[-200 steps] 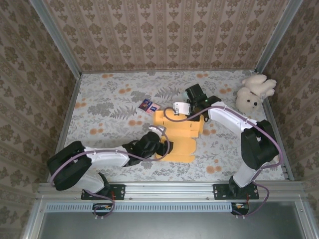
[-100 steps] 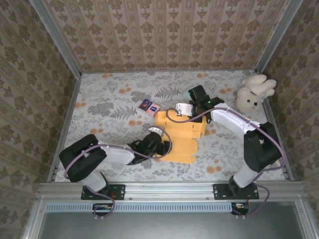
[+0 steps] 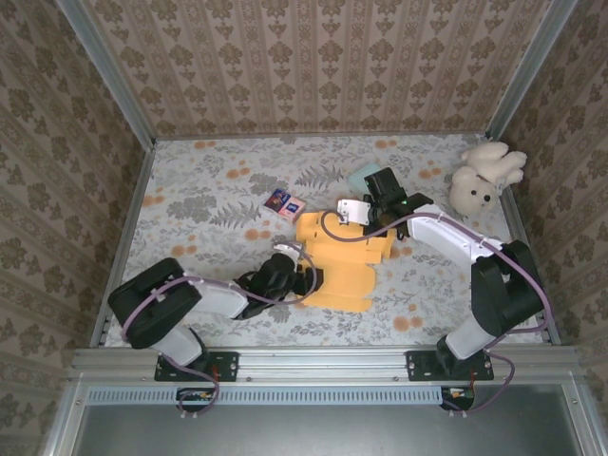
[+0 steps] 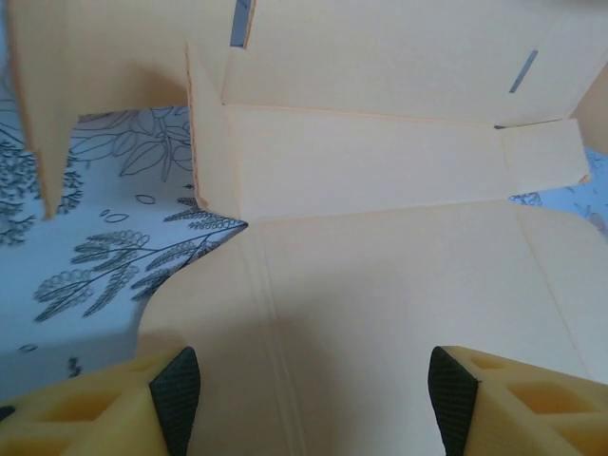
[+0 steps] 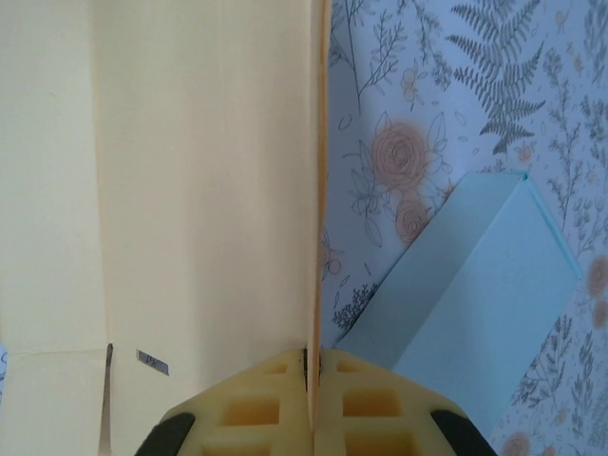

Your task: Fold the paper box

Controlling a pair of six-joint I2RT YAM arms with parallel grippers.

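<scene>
The orange paper box (image 3: 344,266) lies part unfolded on the flowered table. In the left wrist view its flat panel (image 4: 399,285) spreads under my left gripper (image 4: 313,399), which is open with a bare crease between its pads. That gripper (image 3: 300,276) rests at the sheet's near-left edge. My right gripper (image 3: 369,217) is at the far side, shut on an upright flap (image 5: 317,190) of the box, with the thin edge pinched between its fingers (image 5: 275,408).
A pale blue flat carton (image 5: 475,294) lies just right of the held flap and beside the right wrist (image 3: 365,175). A small dark and pink packet sits to the left of the box. A white plush toy (image 3: 483,179) sits at the far right corner.
The right gripper has drawn the flap a little to the right and toward me, and the box shifted with it. The left gripper slid slightly toward the sheet's near-left edge.
</scene>
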